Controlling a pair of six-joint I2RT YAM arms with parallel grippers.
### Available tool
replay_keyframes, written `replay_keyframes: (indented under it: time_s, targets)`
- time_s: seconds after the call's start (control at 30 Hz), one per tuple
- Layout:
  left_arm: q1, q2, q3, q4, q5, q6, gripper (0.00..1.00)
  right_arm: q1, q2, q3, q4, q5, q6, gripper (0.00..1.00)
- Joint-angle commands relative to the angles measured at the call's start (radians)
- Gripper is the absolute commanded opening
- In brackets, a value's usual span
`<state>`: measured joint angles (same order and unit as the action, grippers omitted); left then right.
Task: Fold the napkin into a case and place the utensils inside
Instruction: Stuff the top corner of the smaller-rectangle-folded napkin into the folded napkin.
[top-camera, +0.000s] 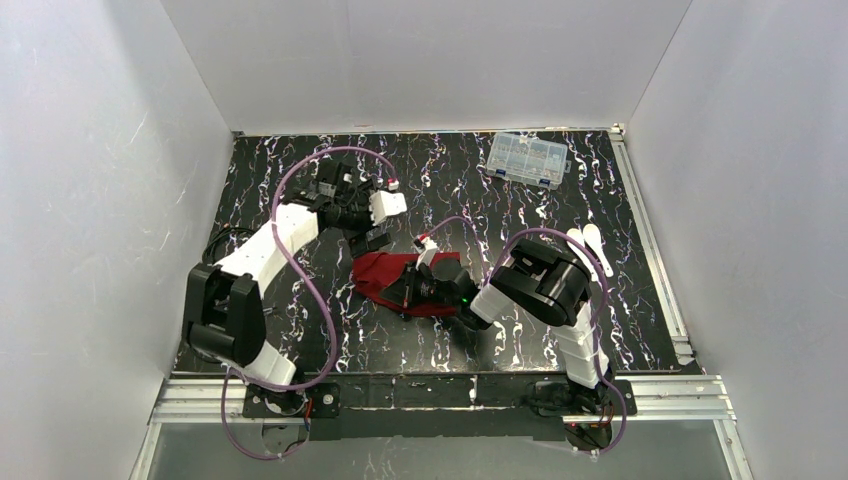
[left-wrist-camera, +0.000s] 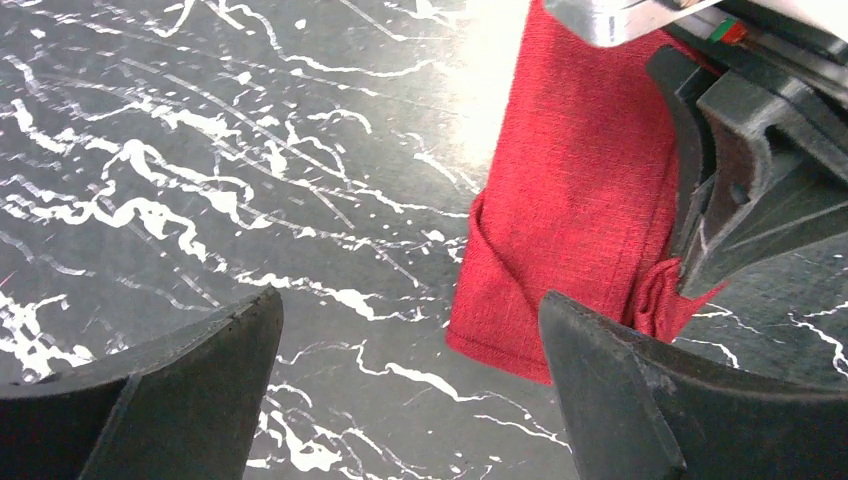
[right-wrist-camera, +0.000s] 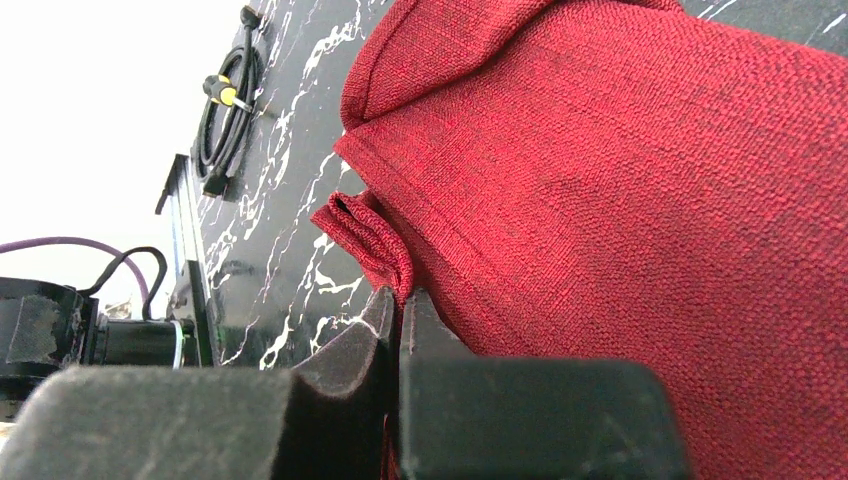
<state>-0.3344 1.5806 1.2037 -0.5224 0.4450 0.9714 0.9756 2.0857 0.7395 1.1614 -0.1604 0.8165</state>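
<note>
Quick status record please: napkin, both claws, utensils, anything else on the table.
napkin: deep red, folded into an oblong, lying on the table
right claw: shut, pinching a fold at the napkin's edge
left claw: open, holding nothing, next to the napkin's end
utensils: two, white, on the table right of the right arm, not in the napkin
compartment box: clear, far right part of the table

3 plain white walls enclose the workspace: left wall (top-camera: 100, 200), back wall (top-camera: 420, 60) and right wall (top-camera: 760, 200). The black tabletop (top-camera: 400, 350) is glossy with white and purple marbling. Aluminium rails edge it – right rail (top-camera: 650, 245), near rail (top-camera: 200, 400). A glare patch (left-wrist-camera: 490, 70) shines on it.
</note>
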Motion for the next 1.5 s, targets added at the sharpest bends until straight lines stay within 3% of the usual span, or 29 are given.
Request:
replay_keyframes:
  time_s: [0.0, 0.03, 0.1, 0.13, 0.2, 0.23, 0.27, 0.4, 0.57, 0.73, 0.9, 1.1, 1.47]
  targets:
    - [0.021, -0.105, -0.09, 0.165, -0.066, -0.072, 0.98, 0.002, -0.004, -0.005, 0.037, -0.004, -0.018, 0.01]
    - [0.02, -0.087, -0.08, 0.139, -0.074, -0.067, 0.97, 0.003, -0.003, -0.004, 0.035, -0.004, -0.02, 0.01]
    - [0.022, -0.002, 0.042, -0.137, 0.006, 0.076, 0.82, 0.003, -0.006, -0.002, 0.032, -0.002, -0.02, 0.01]
    - [0.02, 0.066, 0.112, -0.26, 0.04, 0.083, 0.81, 0.004, -0.008, -0.003, 0.032, -0.001, -0.02, 0.01]
    - [0.019, 0.138, 0.182, -0.337, 0.068, -0.016, 0.84, 0.006, -0.012, -0.007, 0.032, 0.002, -0.022, 0.01]
    - [0.017, 0.146, 0.182, -0.34, 0.084, -0.04, 0.91, 0.005, -0.013, -0.008, 0.033, 0.003, -0.022, 0.01]
    - [0.013, 0.133, 0.139, -0.311, 0.095, -0.069, 0.97, 0.005, -0.012, -0.008, 0.033, 0.002, -0.022, 0.01]
    - [-0.044, -0.013, -0.118, 0.047, 0.008, -0.17, 0.98, 0.007, -0.008, -0.01, 0.049, 0.002, -0.018, 0.01]
    - [-0.089, -0.023, -0.209, 0.161, -0.152, -0.229, 0.98, 0.006, -0.005, -0.013, 0.054, 0.006, -0.014, 0.01]
    - [-0.112, -0.025, -0.259, 0.261, -0.236, -0.252, 0.9, 0.009, 0.003, -0.014, 0.066, 0.003, -0.003, 0.01]
    - [-0.119, -0.013, -0.264, 0.282, -0.247, -0.253, 0.8, 0.009, 0.008, -0.011, 0.071, -0.001, 0.003, 0.01]
    - [-0.125, 0.006, -0.286, 0.307, -0.29, -0.266, 0.58, 0.008, 0.012, -0.011, 0.073, -0.001, 0.008, 0.01]
    - [-0.135, 0.0, -0.345, 0.343, -0.343, -0.219, 0.59, 0.008, 0.011, -0.014, 0.075, -0.001, 0.015, 0.01]
